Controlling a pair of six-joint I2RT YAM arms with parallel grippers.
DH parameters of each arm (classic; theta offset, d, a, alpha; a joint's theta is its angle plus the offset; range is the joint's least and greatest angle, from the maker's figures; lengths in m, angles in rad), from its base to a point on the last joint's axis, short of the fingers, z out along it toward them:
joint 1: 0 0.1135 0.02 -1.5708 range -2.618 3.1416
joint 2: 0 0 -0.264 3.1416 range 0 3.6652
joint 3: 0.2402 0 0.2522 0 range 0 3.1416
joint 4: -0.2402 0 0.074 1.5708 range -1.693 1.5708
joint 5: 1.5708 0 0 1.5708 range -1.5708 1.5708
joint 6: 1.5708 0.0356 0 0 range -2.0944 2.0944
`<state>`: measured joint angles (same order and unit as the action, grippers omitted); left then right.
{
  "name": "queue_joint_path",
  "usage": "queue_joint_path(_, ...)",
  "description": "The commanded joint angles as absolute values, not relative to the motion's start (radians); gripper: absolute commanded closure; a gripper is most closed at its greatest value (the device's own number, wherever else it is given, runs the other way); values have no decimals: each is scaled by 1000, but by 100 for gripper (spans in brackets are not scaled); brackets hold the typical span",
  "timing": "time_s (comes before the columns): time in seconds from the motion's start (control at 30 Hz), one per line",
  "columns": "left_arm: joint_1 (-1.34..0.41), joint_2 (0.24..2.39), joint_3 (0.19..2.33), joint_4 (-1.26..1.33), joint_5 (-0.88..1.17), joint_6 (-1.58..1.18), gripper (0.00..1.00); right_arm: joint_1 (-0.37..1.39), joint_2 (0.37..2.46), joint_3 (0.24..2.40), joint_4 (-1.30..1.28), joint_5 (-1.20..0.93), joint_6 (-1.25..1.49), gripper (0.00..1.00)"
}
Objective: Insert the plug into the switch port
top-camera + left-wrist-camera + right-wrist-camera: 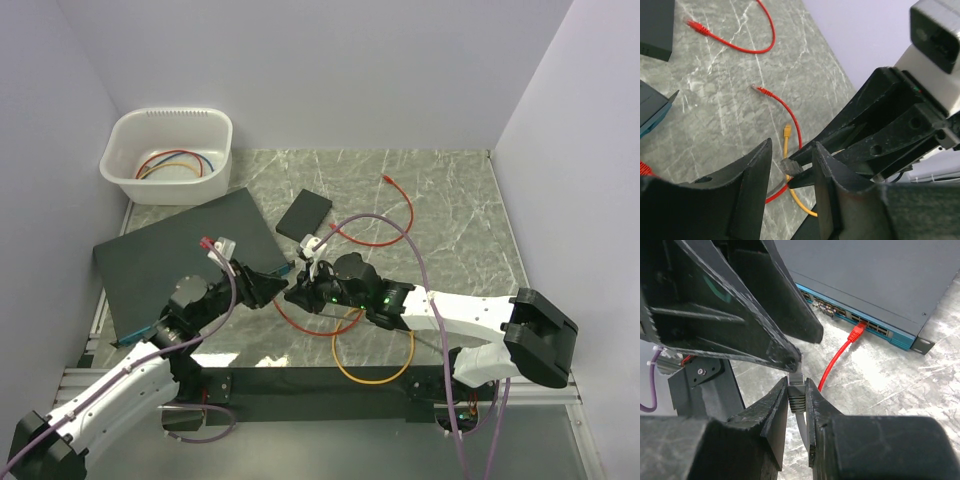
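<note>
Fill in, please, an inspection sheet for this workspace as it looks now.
Surface: grey veined table.
Job's things: black switch lies flat at the left; a red plug sits in a port on its teal front.
Clutter: small black box; white tub holding coiled cables.
Grippers: right gripper has its fingers shut on a grey plug; left gripper has its fingers open on either side of that plug.
Cables: loose red cable and orange cable on the table.
Surroundings: plain pale walls; nothing else seen.

switch [875, 280] cut by top edge; left gripper [803, 346] hides part of port row [850, 315]
</note>
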<state>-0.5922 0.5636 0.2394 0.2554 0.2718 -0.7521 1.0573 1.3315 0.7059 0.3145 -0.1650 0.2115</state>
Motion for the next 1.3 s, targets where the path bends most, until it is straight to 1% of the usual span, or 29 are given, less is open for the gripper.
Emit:
queue_joint_path(0.0,-617,590,245,239,213,-718,57,1065,1299,707,371,-152,213,100)
queue_joint_path(0.13,-637,633,239,261,193,-722,59,1065,1298,707,370,-152,213,100)
queue_joint_path(0.23,-653,655,238,281,173,-724,65,1065,1301,709,367,-155,213,100)
queue_joint_path(0.27,-658,661,239,282,169,-724,69,1063,1302,707,367,-155,213,100)
queue_joint_path(0.37,-675,683,253,281,146,-721,78,1063,1307,709,364,-158,213,100)
queue_joint_path(0.43,-680,689,261,279,137,-719,77,1063,1307,709,362,-160,212,100)
queue_joint_path(0.53,-684,690,265,278,124,-722,72,1065,1308,707,359,-152,212,100)
queue_joint_path(0.57,-686,686,267,273,121,-724,68,1063,1307,709,359,-150,212,100)
queue_joint_path(0.63,-686,677,267,272,112,-726,64,1065,1307,707,359,-147,213,100)
queue_joint_path(0.67,-686,673,267,267,109,-726,60,1063,1312,709,359,-146,213,100)
queue_joint_path(0.73,-687,663,270,261,100,-729,58,1063,1316,710,359,-146,215,100)
queue_joint_path(0.87,-687,644,267,245,83,-733,60,1063,1321,713,356,-143,215,100)
queue_joint_path(1.07,-687,600,264,235,55,-752,58,1063,1331,719,350,-141,218,100)
queue_joint_path(1.13,-687,591,259,247,41,-762,60,1065,1335,721,348,-140,215,100)
queue_joint_path(1.27,-687,609,249,262,44,-767,70,1063,1336,722,350,-138,216,100)
